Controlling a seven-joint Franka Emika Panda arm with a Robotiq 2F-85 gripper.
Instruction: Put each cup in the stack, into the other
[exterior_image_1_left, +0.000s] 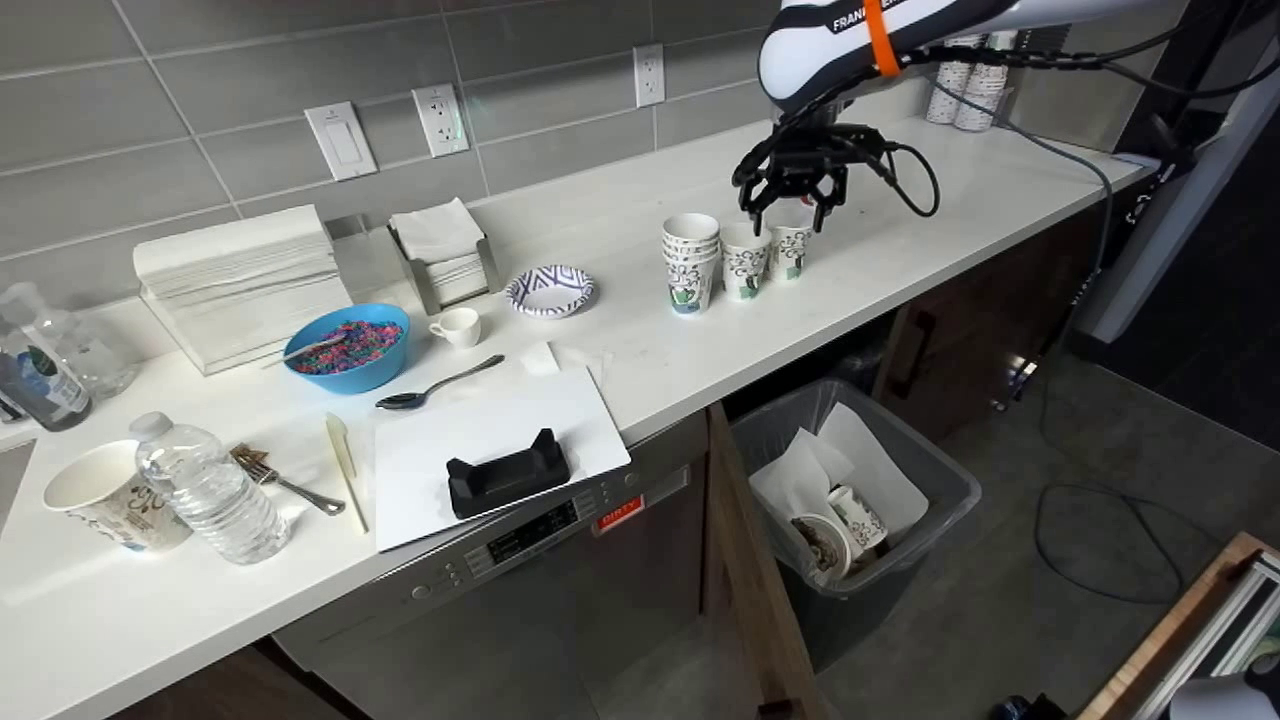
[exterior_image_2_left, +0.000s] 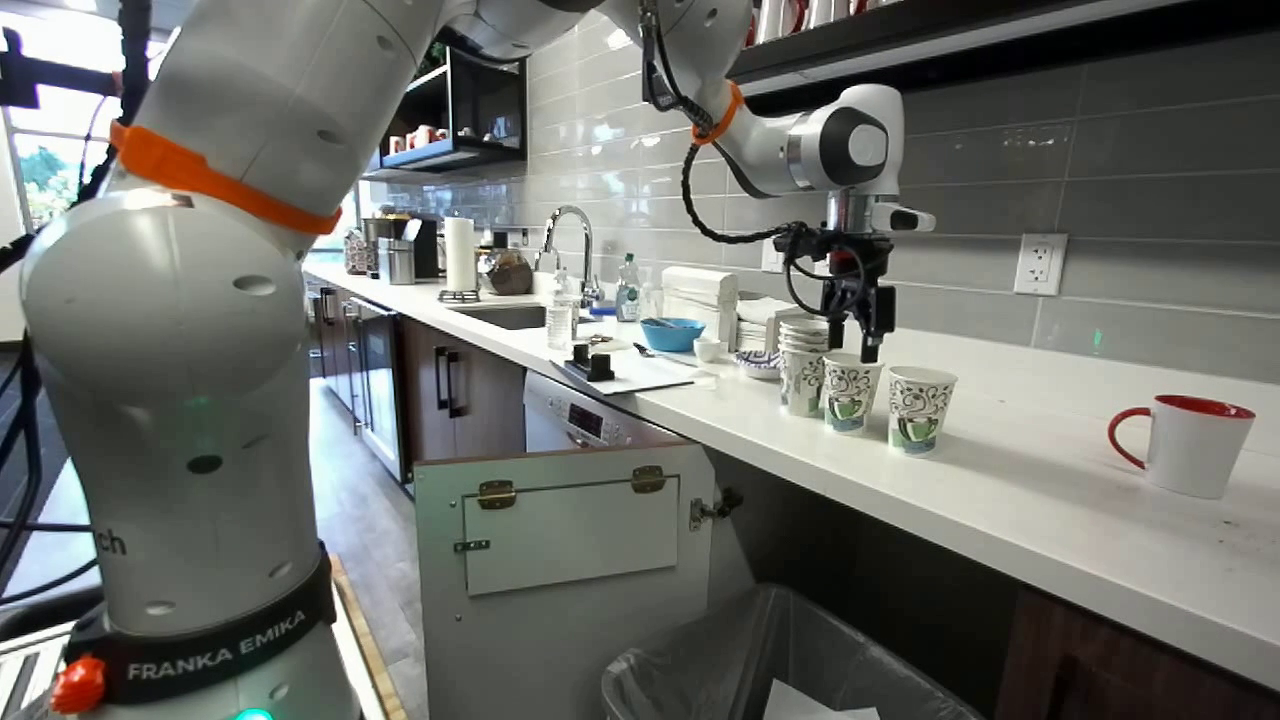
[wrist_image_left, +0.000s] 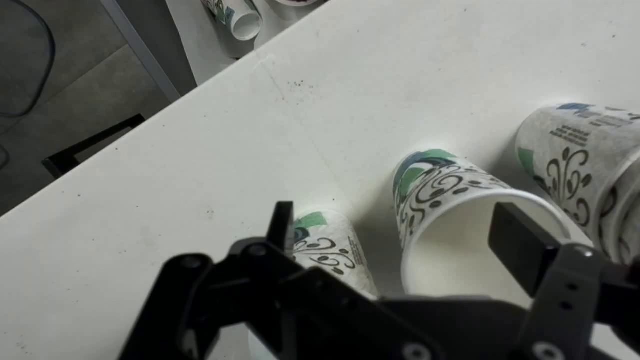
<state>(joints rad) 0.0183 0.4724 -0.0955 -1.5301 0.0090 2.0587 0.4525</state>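
The stack (exterior_image_1_left: 690, 280) of several nested patterned white cups stands upright on the counter; it also shows in the other views (exterior_image_2_left: 802, 378) (wrist_image_left: 575, 165). A single upright patterned cup (exterior_image_1_left: 743, 265) stands close beside it, also seen in the wrist view (wrist_image_left: 435, 192). An end cup (exterior_image_2_left: 918, 410) stands a little apart, partly behind a finger in the wrist view (wrist_image_left: 330, 250). My gripper (exterior_image_1_left: 787, 222) points down, open and empty, above the single cups. In the wrist view (wrist_image_left: 400, 240) one finger overlaps the middle cup's mouth and the other overlaps the end cup.
A white mug with red inside (exterior_image_2_left: 1195, 445) stands farther along the counter. A patterned bowl (exterior_image_1_left: 550, 291), small white mug (exterior_image_1_left: 458, 327) and blue bowl (exterior_image_1_left: 350, 350) lie beyond the stack. An open bin (exterior_image_1_left: 950, 490) stands below the counter edge. A tiled wall (exterior_image_1_left: 560, 130) runs behind.
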